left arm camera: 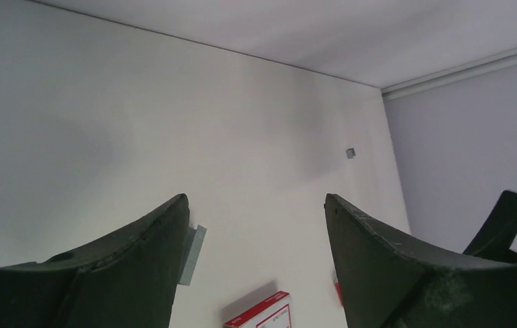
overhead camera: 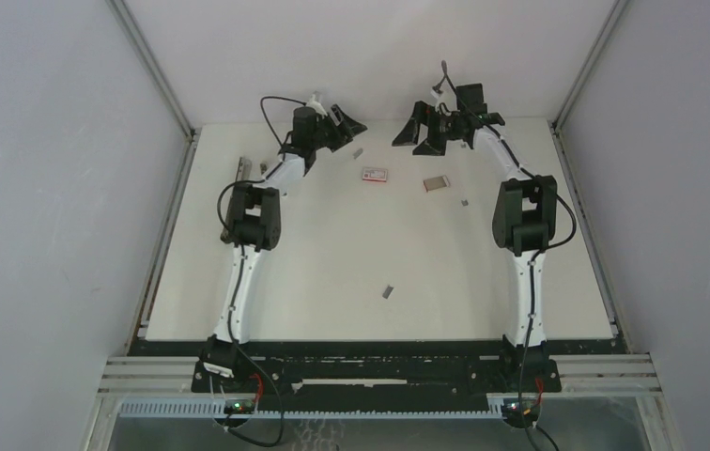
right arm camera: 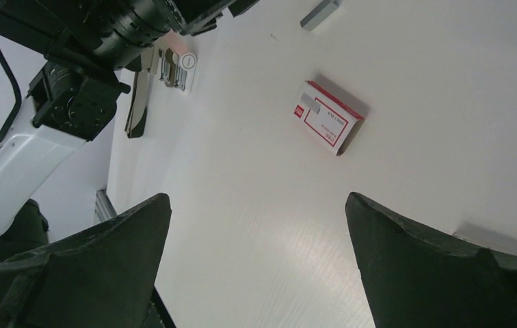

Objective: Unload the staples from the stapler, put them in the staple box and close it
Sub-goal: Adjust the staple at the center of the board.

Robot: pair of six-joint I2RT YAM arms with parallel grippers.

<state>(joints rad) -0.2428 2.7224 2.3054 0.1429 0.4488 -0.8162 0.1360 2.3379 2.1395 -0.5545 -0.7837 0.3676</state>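
Stapler (overhead camera: 242, 167) at far left, long axis near-to-far; left hand (left arm camera: 256, 198), right hand (right arm camera: 258, 196) each spread apart, empty

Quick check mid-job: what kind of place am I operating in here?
Most likely a lab robot test cell, not an office: a white table boxed in by plain grey panel walls on aluminium framing, with the left arm and right arm bolted at its near edge.
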